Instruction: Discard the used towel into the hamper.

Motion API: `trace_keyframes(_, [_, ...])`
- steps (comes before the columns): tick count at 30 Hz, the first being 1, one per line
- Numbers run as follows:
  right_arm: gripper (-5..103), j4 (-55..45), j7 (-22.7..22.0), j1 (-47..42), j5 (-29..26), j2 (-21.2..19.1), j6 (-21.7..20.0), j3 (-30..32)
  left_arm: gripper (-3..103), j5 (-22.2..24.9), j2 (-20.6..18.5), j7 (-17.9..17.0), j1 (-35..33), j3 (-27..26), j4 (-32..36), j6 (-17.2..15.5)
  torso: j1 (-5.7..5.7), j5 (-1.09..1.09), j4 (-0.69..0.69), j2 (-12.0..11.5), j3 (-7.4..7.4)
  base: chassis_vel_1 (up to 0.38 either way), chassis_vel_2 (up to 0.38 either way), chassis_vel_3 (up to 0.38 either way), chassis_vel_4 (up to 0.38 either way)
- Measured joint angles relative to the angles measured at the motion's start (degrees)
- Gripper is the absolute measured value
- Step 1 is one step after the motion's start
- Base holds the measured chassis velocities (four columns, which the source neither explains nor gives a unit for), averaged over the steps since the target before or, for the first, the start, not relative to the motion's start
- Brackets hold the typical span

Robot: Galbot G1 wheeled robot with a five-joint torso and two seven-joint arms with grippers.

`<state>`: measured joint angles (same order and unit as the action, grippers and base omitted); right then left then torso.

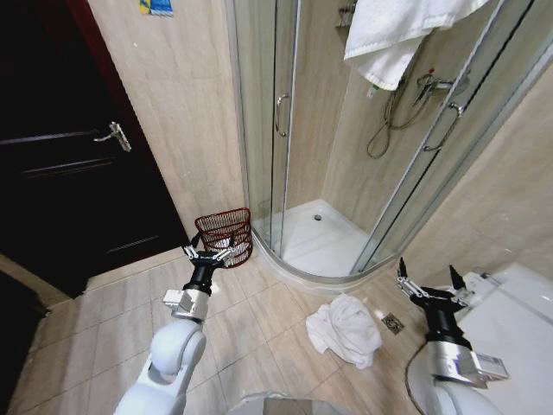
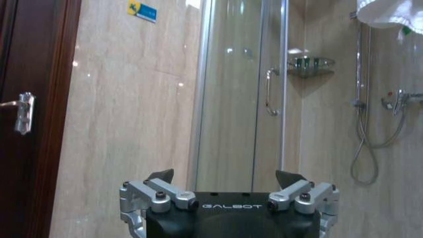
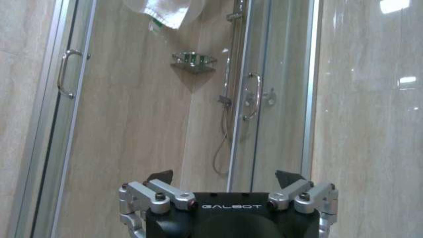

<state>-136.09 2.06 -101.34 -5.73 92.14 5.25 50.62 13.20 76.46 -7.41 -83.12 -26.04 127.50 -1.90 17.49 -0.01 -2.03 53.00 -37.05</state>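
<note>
In the head view the used towel (image 1: 345, 328) lies crumpled in a white heap on the tiled floor (image 1: 259, 320), just outside the curved sill of the shower stall (image 1: 320, 233) and nearer the robot's right side. The hamper (image 1: 225, 234) stands upright against the wall beside the shower door, well apart from the towel and to its left. The left end effector (image 1: 210, 253) is held out just in front of the hamper, fingers spread and holding nothing; the right end effector (image 1: 429, 280) hovers above the floor to the right of the towel, its two dark fingertips wide apart and likewise empty. A second white towel (image 1: 393, 35) hangs high over the shower frame. The heap on the floor looks soft, light and limp, so it would likely sag and trail when lifted; a raised fold near the top of the pile seems the best place to pinch, taking enough cloth that it does not slip free. In the left wrist view the left end effector (image 2: 226, 181) points at the wall and glass door, jaws open with nothing between them. In the right wrist view the right end effector (image 3: 225, 179) faces the shower enclosure, equally open and empty.
</note>
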Motion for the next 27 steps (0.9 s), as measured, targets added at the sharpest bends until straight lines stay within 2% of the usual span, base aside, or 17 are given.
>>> trace_keyframes(7, [100, 0.29, -0.07, -0.47, 0.47, 0.00, -0.61, -0.15, 100, 1.44, -0.13, -1.08, -0.88, 0.02, 0.53, -0.72, 0.77, 0.00, -0.02, 1.77, -0.96, 0.000, 0.000, 0.000, 0.000])
trace_keyframes(13, [100, 1.99, -0.15, 1.15, 0.18, 0.00, -2.77, -0.23, 100, 1.42, -1.25, -2.28, -1.79, -1.40, -0.53, 0.02, 1.54, 0.01, -0.02, 3.53, -1.98, 0.000, 0.000, 0.000, 0.000])
trace_keyframes(17, [100, 2.54, -0.32, 2.01, 0.80, 0.00, -2.52, 0.19, 100, 1.23, -1.16, -2.26, -0.94, -1.18, -1.99, -0.27, 2.05, 0.00, -0.02, 4.67, -2.59, 0.000, 0.000, 0.000, 0.000])
trace_keyframes(21, [100, 3.60, -0.93, 2.28, 0.95, 0.00, -1.96, 0.48, 100, 0.03, -0.27, -1.77, 0.95, -1.12, -4.11, 0.89, 2.52, 0.01, 0.00, 5.71, -3.17, 0.000, 0.000, 0.000, 0.000])
trace_keyframes(27, [100, 4.67, -0.85, 2.77, 1.23, 0.00, -0.68, 0.76, 100, 1.32, -0.68, -1.41, 1.60, -2.17, -5.21, 1.29, 3.35, 0.00, -0.01, 7.55, -4.20, 0.000, 0.000, 0.000, 0.000])
